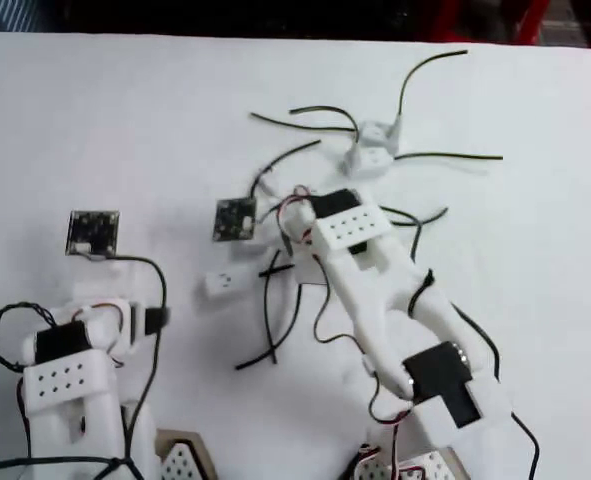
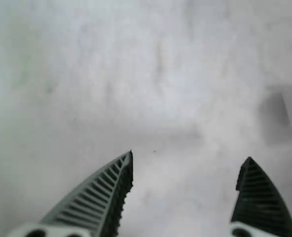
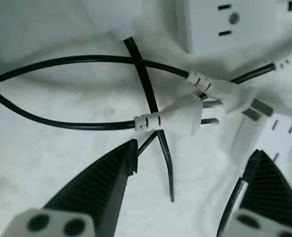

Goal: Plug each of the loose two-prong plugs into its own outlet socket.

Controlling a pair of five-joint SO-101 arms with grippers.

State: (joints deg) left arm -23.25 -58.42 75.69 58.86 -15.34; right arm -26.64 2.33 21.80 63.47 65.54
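**Inspector:** State of the right gripper [image 3: 192, 158]?

**Examiner:** Jaws wide apart and gripping nothing. It hangs low over the table [image 3: 47, 163], with two loose white plugs lying just ahead of its tips.

**Inspector:** How do the plugs lie?

**Examiner:** The nearer plug [image 3: 178, 118] lies flat with both prongs bare. They point toward a slotted white block [image 3: 276, 133] beside one jaw. The second plug [image 3: 229, 91] lies just beside the first and crosses over its prong end. Neither is inserted. The black cables [image 3: 62, 61] run off from the plugs and cross one another.

**Inspector:** Other sockets?

**Examiner:** An outlet face [image 3: 225, 19] with two slots and a round hole lies beyond the plugs, unoccupied. From above, a small white outlet [image 1: 223, 283] rests on the table just beside the front end of the right arm [image 1: 375, 290]. A white cluster [image 1: 370, 150] with black leads lies farther back. Whether anything there is seated cannot be told at that distance.

**Inspector:** And the left gripper [image 2: 187, 163]?

**Examiner:** Jaws spread, nothing between them, over bare table. The left arm [image 1: 65, 370] sits at the near left corner, well apart from the plugs.
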